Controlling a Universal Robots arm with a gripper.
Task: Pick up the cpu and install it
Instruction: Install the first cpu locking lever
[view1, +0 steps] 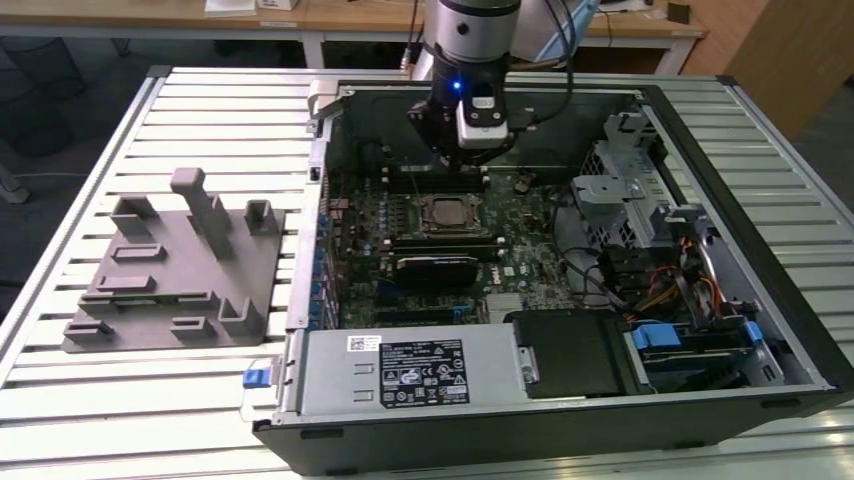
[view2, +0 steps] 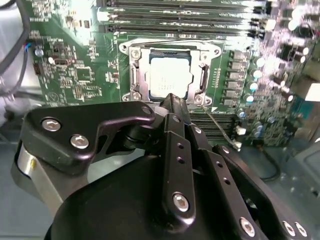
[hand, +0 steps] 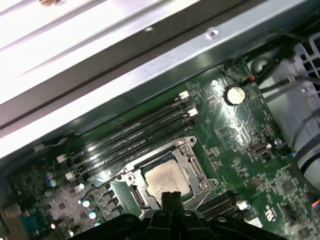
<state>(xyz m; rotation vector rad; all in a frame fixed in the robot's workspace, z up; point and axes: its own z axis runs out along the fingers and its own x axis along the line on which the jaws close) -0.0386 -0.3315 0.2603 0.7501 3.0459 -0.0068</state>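
The cpu (view2: 169, 75) lies seated in the socket (view2: 205, 75), near the gripper (view2: 172, 101), clenched on nothing.

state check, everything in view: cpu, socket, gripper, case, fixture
cpu: lying flat in the socket, not held
socket frame: around the cpu, chip top uncovered
gripper: shut, nothing in it, over the motherboard by the socket
computer case: side open
grey fixture: beside the case, exterior view's left
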